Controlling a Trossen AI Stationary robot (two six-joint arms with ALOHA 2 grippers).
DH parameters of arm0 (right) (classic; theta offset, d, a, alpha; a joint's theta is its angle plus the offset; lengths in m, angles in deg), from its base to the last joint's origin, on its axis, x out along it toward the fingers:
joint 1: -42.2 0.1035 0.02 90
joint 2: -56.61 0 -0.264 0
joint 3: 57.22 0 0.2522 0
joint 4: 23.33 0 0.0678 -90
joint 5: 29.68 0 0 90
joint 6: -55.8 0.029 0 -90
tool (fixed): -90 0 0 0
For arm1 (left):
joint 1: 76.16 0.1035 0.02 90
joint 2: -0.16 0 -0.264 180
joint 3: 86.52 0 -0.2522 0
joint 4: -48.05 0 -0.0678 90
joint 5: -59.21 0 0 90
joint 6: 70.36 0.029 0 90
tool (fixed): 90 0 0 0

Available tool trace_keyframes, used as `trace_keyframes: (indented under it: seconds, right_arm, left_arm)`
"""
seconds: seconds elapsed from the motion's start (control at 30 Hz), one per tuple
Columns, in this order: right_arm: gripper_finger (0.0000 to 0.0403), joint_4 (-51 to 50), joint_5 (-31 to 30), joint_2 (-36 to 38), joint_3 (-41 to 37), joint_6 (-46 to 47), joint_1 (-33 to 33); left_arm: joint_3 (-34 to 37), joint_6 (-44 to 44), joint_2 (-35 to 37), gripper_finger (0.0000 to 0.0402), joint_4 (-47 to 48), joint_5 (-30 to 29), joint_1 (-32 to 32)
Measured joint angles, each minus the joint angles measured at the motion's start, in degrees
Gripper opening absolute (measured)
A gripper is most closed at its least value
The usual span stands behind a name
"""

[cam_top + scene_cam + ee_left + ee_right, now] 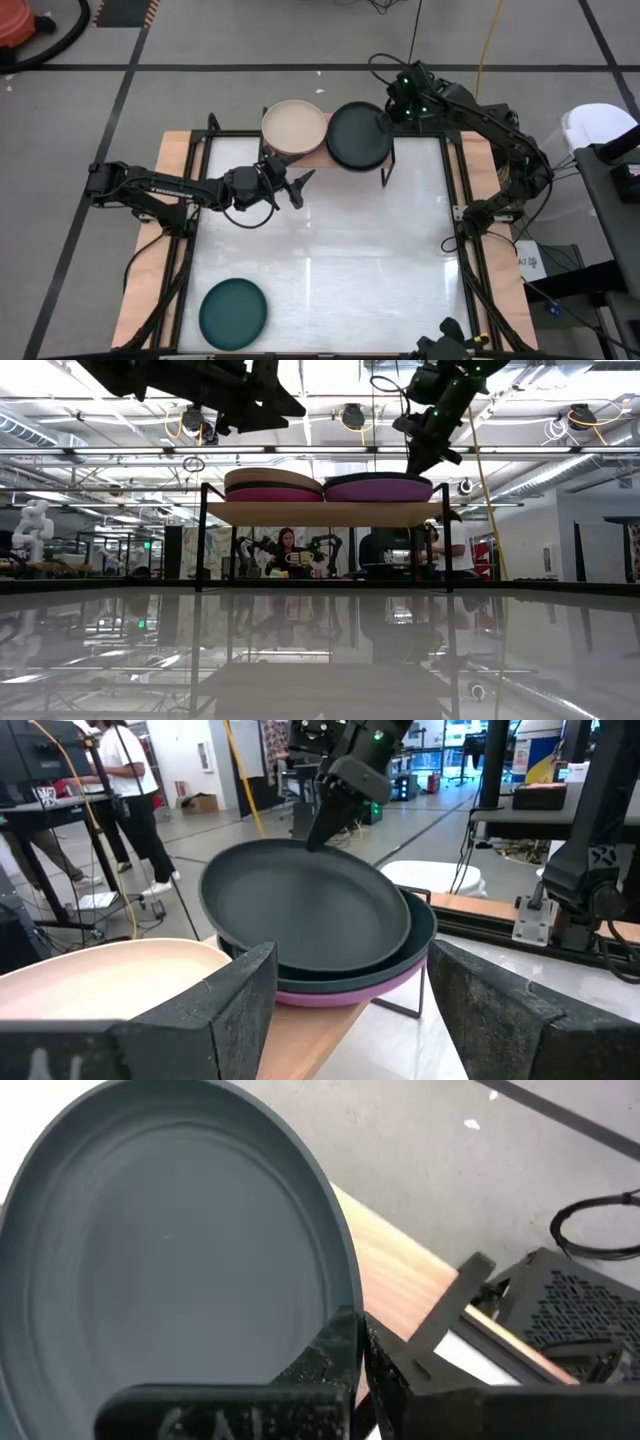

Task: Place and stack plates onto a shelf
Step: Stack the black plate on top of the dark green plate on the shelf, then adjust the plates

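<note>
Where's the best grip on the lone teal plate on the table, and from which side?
Pinch the raised rim of the teal plate, one finger inside and one outside. It lies flat, too wide to span. Probably come from above with the left gripper, the nearer one.

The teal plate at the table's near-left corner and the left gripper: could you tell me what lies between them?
Nothing: in the high view, only bare white tabletop separates the teal plate from the left gripper.
</note>
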Motion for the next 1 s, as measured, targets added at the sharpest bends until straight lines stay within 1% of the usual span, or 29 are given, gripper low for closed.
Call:
trace_keyframes:
  seconds: [0.13,0.27,0.37,0.5,0.57,0.73,0.9,1.0]
  right_arm:
    - [0.0005,0.3,0.0,0.0,0.0,-0.3,0.0]
    - [0.0024,0.3,0.0,0.0,0.0,-2.5,0.0]
    - [0.0046,0.3,0.1,0.1,0.0,-4.0,0.0]
    - [0.0087,0.4,0.3,1.2,-0.1,-5.3,0.4]
    - [0.0108,0.4,2.3,2.3,-0.1,-6.0,0.4]
    - [0.0143,1.1,11.2,7.4,-0.1,-8.6,0.7]
    - [0.0149,0.6,11.9,15.2,-0.1,-10.7,3.6]
    - [0.0147,2.4,11.9,21.1,-3.0,-10.5,7.2]
  left_arm:
    - [0.0,-0.1,0.0,0.0262,0.0,0.0,0.0]
    - [0.0,-0.2,0.0,0.0262,0.0,0.0,0.0]
    - [0.0,0.0,0.0,0.0262,0.0,0.0,0.0]
    - [0.0,0.4,0.0,0.0262,0.0,0.0,0.0]
    - [0.0,1.6,0.0,0.0262,0.0,0.0,0.0]
    - [0.0,1.7,0.0,0.0262,0.1,0.0,0.0]
    - [0.0,1.6,0.0,0.0262,0.1,0.0,0.0]
    - [0.0,0.9,0.0,0.0262,0.3,0.0,-0.1]
